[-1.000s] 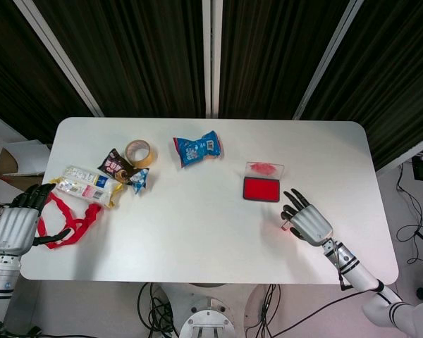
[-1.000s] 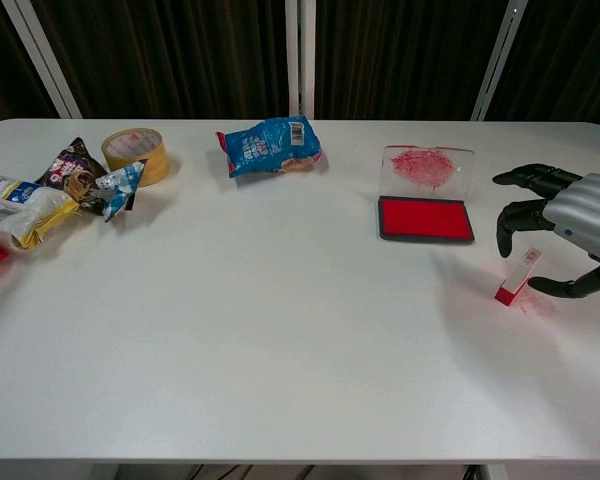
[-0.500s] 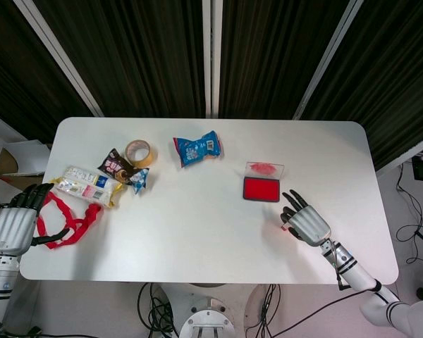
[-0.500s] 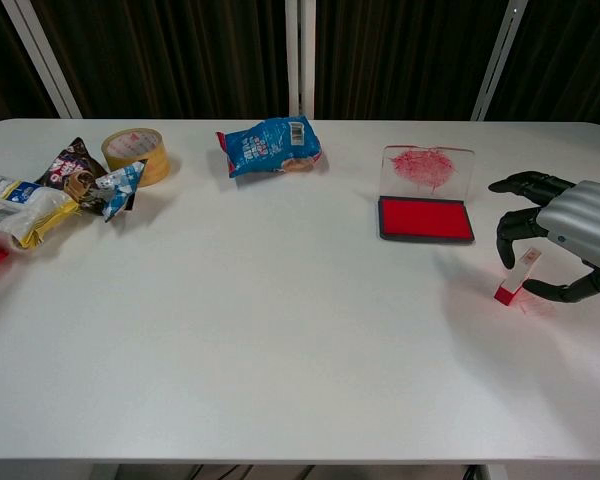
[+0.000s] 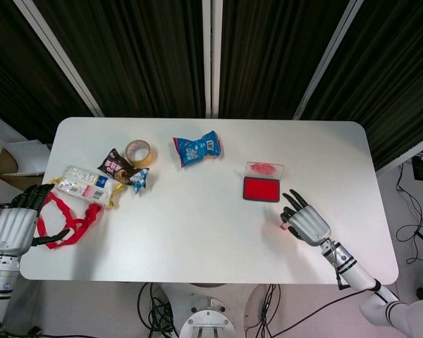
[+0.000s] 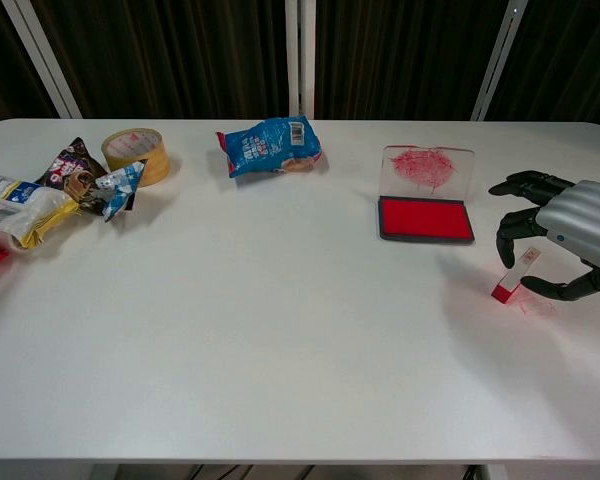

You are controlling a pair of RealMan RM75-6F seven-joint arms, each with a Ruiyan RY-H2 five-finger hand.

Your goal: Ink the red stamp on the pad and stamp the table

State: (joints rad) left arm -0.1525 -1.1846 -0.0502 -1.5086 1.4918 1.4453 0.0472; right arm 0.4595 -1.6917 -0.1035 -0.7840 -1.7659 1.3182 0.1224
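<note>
From the head view, I am holding my right hand (image 5: 307, 224) just on the near side of the ink pad (image 5: 261, 189), fingers curled down around the red stamp (image 5: 285, 226), of which only a small reddish sliver is showing under my fingertips; whether it is touching the table (image 5: 197, 225) I cannot tell from up here. My left hand (image 5: 17, 222) is idling far to the left of the pad at the table's edge, beside a red strap (image 5: 63, 224), fingers nearly straight and holding nothing that I can see. From the chest view, I am pinching the stamp (image 6: 510, 277) between thumb and fingers of my right hand (image 6: 570, 240), just to the right of the pad (image 6: 426, 219) and nearer the front edge; it is leaning tilted, its red base low at the tabletop, though contact is hard to confirm. A faint pinkish mark (image 6: 536, 307) is showing on the table beside the base, so I am judging that inking and at least one press are likely done, leaving only lifting clear or putting the stamp down. My left hand is not showing in this view.
</note>
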